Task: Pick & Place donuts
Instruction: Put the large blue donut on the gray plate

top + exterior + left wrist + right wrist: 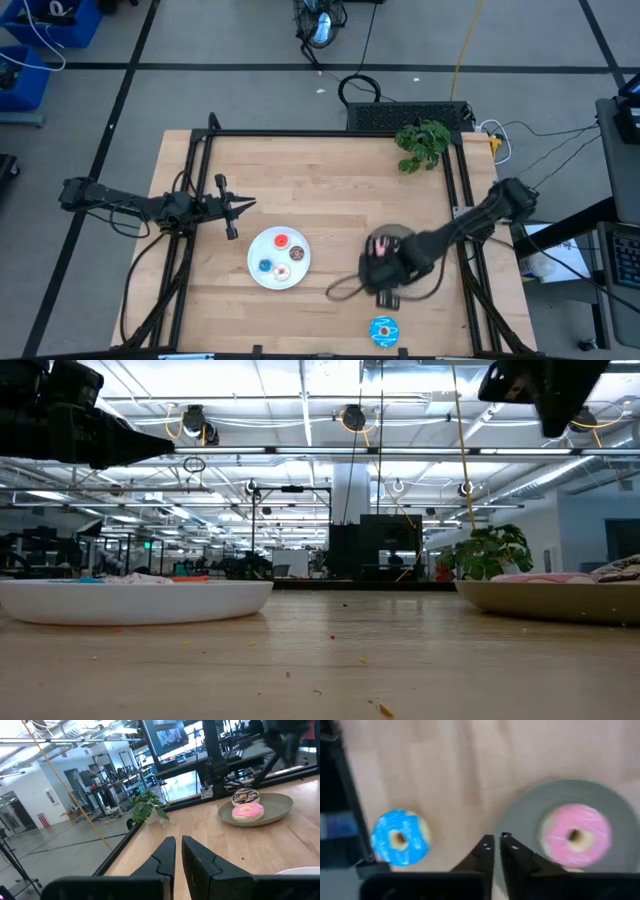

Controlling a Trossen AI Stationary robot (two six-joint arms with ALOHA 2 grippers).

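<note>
A grey plate (280, 805) at the table's right holds a pink donut (247, 812) and a chocolate-sprinkled donut (245, 796). A larger blue donut (400, 837) lies flat on the wood near the front edge (384, 331). The white plate (262, 252) carries small donuts, among them a red one (282, 240) and a blue one (265, 267). My right gripper (495, 840) hangs high above the table between the blue donut and the grey plate, pointing down, shut and holding nothing. My left gripper (178, 845) waits at the left, level, shut and holding nothing.
A green plant (422, 142) sits at the far right corner. A black frame rail (330, 133) runs along the table's far edge, with more rails down both sides. Bare wood lies between the two plates and across the far half.
</note>
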